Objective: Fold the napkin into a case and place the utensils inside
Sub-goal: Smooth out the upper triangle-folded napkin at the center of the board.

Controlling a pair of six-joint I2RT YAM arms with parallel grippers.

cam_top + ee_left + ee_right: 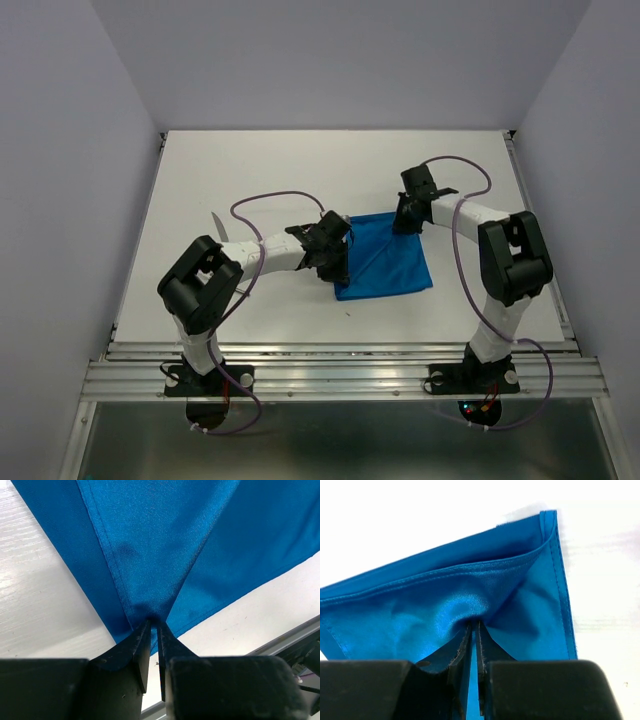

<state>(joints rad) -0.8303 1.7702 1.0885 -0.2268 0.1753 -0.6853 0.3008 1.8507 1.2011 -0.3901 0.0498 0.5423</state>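
The bright blue napkin (pixel 385 262) lies folded on the white table, right of centre. My left gripper (pixel 337 248) is at its left edge, and in the left wrist view the gripper (pixel 154 622) is shut on a pinch of the napkin (pixel 165 545), which fans out from the tips. My right gripper (pixel 408 216) is at the far right corner. The right wrist view shows this gripper (pixel 475 623) shut on layered folds of the napkin (pixel 445 595). A thin grey sliver (pixel 217 221), perhaps one of the utensils, lies behind the left arm. It is too small to identify.
The white table (pixel 250 170) has walls at the back and on both sides. A metal rail (pixel 340 350) runs along the near edge by the arm bases. Purple cables loop over both arms.
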